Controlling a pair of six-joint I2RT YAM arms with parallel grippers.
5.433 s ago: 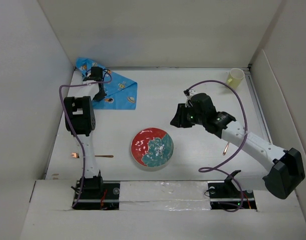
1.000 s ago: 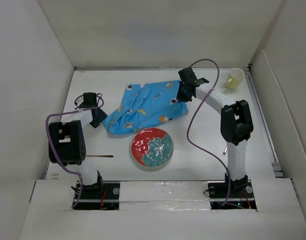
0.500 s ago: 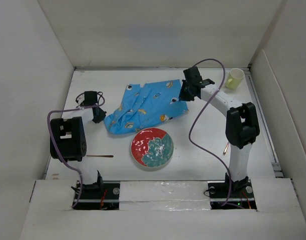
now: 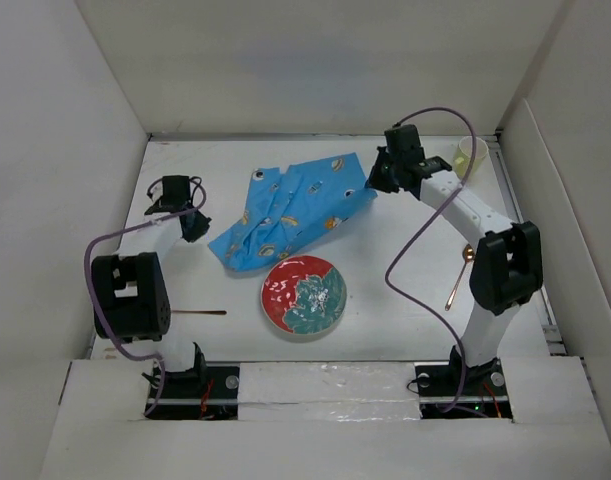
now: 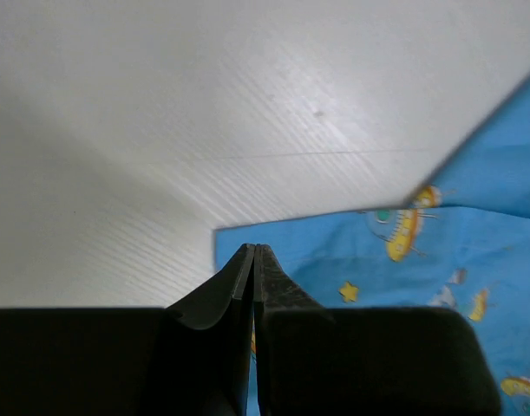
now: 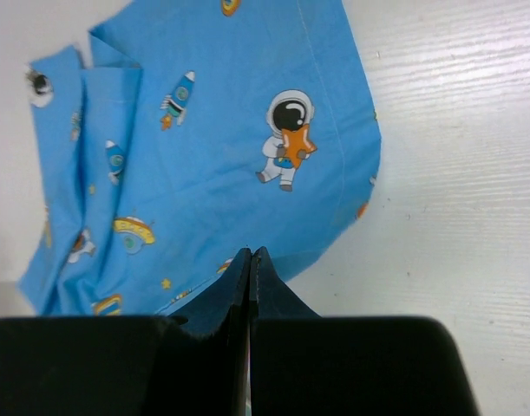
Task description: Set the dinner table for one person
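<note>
Dinner table (image 4: 405, 310) fills the view from above, white and flat with low walls. On it lie a blue cloth (image 4: 290, 212), a red and blue plate (image 4: 304, 296) just below the cloth, a fork (image 4: 197, 313) on the left, a spoon (image 4: 453, 290) on the right and a yellow cup (image 4: 475, 150) in the far right corner. The left gripper (image 4: 190, 225) sits at the cloth's left tip. The right gripper (image 4: 377, 180) sits at its right corner, near the cup.

From the left wrist, the left gripper (image 5: 252, 251) has its jaws pressed together but is empty, just clear of the cloth's corner.

From the right wrist, the right gripper (image 6: 250, 253) has its jaws together too, nipping the cloth (image 6: 212, 173) at its edge, below a little astronaut (image 6: 286, 139).

The right gripper's pinch looks tiny, so a hard pull could let the cloth slip out. Dragging the cloth could push the plate, and the right arm could bump the cup. No words can be read anywhere.
</note>
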